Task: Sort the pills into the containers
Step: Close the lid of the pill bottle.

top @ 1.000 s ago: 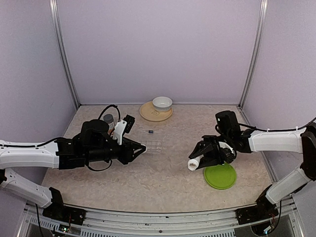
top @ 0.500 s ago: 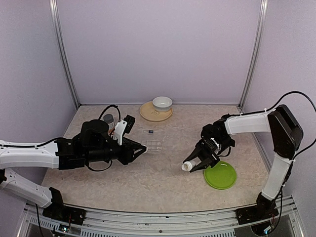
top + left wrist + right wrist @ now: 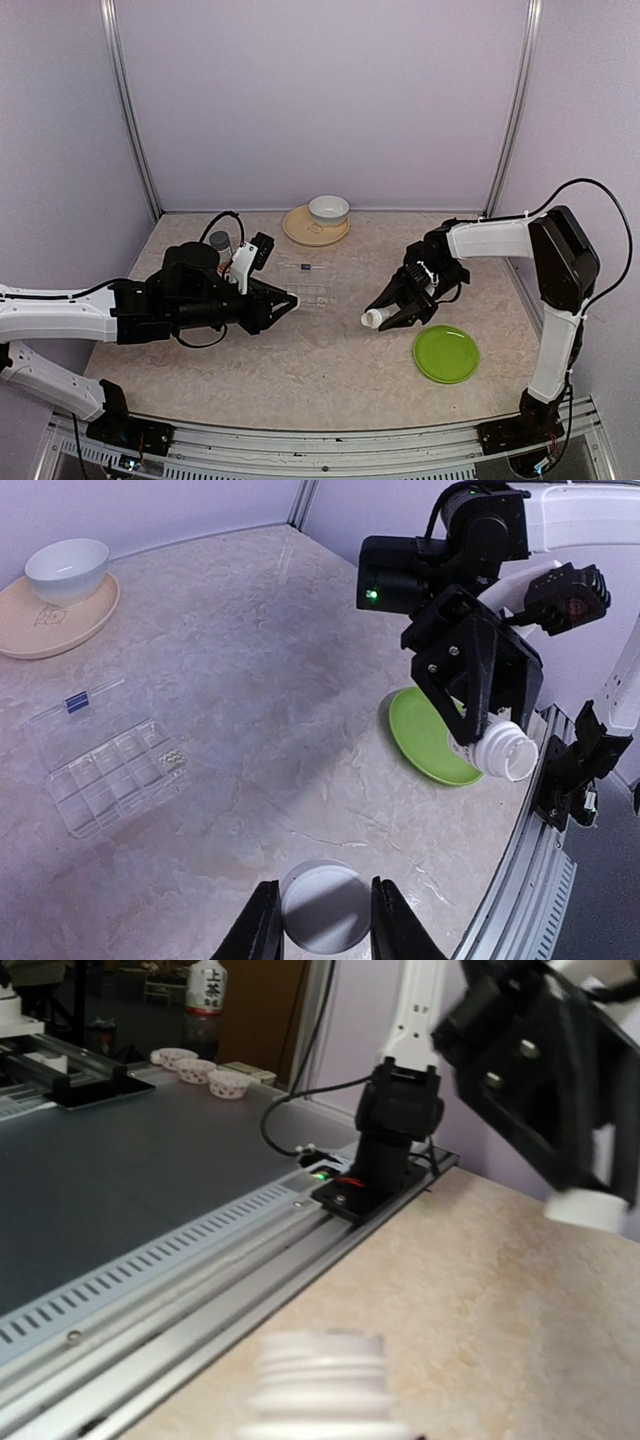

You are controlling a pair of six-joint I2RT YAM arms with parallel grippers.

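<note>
The clear compartmented pill box (image 3: 112, 777) lies flat on the table, also seen in the top view as the pill box (image 3: 311, 291). A few whitish pills (image 3: 172, 760) sit in one of its end compartments. My left gripper (image 3: 322, 927) is shut on a round white cap (image 3: 320, 898) and hovers just left of the box in the top view (image 3: 290, 298). My right gripper (image 3: 393, 307) is shut on an open white bottle (image 3: 373, 317), held about level, mouth to the left. The bottle's threaded neck (image 3: 322, 1370) fills the bottom of the right wrist view, blurred.
A green plate (image 3: 446, 353) lies at the front right, below the right gripper. A white bowl (image 3: 328, 209) stands on a tan plate (image 3: 303, 232) at the back. A small grey-capped bottle (image 3: 220, 242) stands at the back left, behind the left arm.
The right arm has swung left with the bottle, off the green plate's edge toward the table's middle. The left arm and its cap have not moved.
</note>
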